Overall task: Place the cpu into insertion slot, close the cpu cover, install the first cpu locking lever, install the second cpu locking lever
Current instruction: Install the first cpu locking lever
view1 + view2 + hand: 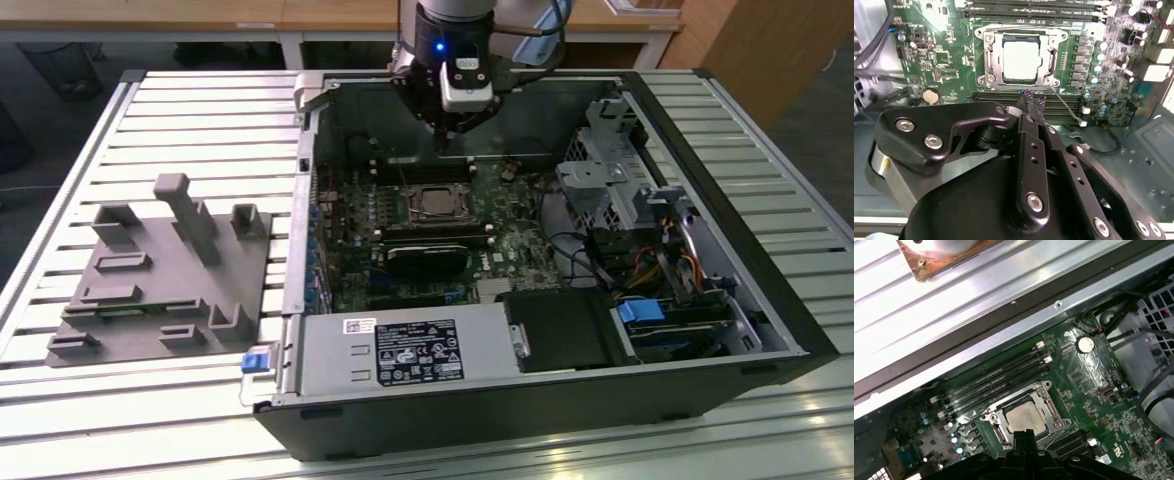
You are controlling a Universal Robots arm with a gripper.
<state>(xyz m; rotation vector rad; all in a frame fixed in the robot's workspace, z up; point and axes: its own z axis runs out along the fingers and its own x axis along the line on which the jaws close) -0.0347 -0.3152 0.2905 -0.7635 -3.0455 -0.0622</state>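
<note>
- On the exterior view's left, a grey moulded holder (160,270) lies on the slatted table (80,400), beside the open computer case (534,420).
- At mid-frame the chip (434,203) sits in its socket (1021,36) on the green board (521,215), and the metal frame (991,62) lies flat around it.
- Just above the chip in that frame, the gripper (447,140) hangs over the memory slots (427,170). Its fingers (1029,100) are together and hold nothing.
- On the right stands a metal drive cage (614,170).
</note>
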